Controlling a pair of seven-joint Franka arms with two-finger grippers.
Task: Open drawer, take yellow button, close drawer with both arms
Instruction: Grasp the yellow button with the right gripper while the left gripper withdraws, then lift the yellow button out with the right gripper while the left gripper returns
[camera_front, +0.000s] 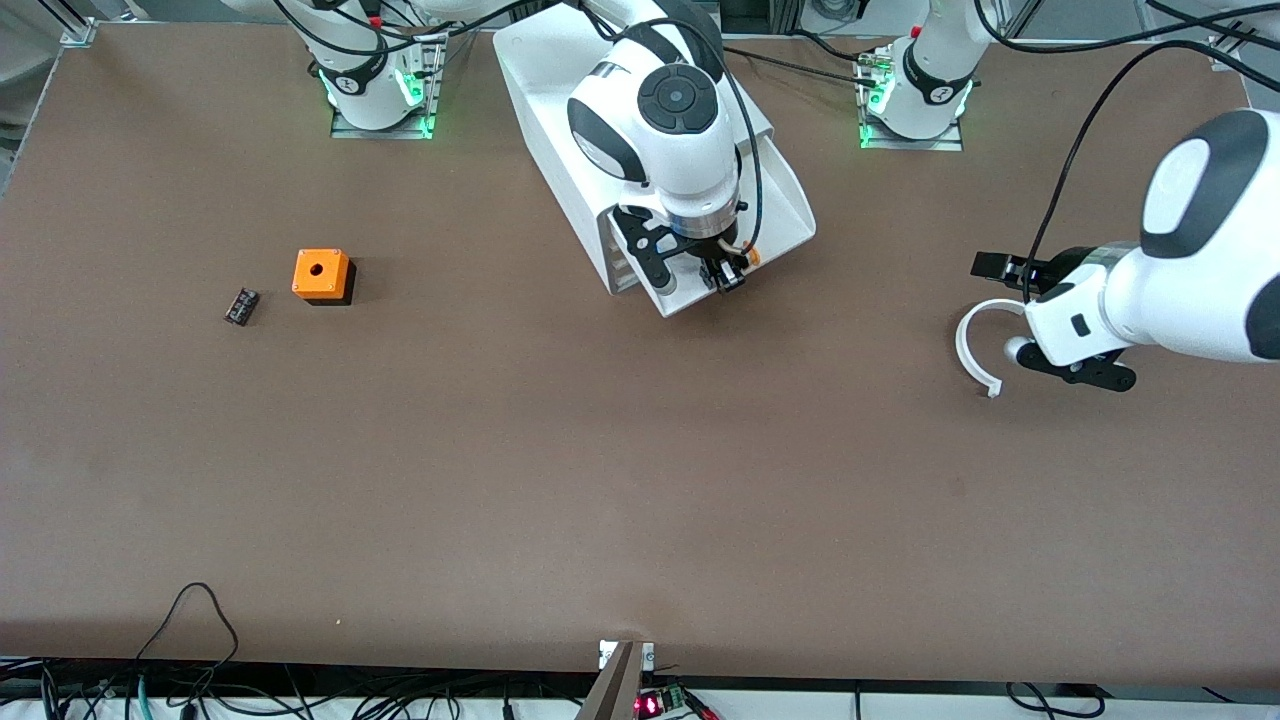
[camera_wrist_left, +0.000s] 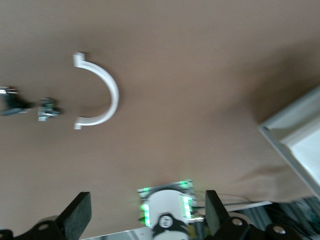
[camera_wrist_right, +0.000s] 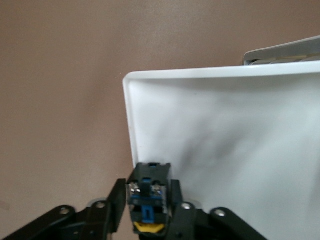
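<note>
White drawer lies open under my right gripper, clamped on the button for lifting out; left gripper moves separately.

Even overhead light, my front view sharp, table matte, no glare. Green LEDs glow at my bases. Soft shadow under the orange cube. My left wrist view motion-blurred, cabinet edge smeared. Right wrist view soft, faint shadow inside the drawer.
</note>
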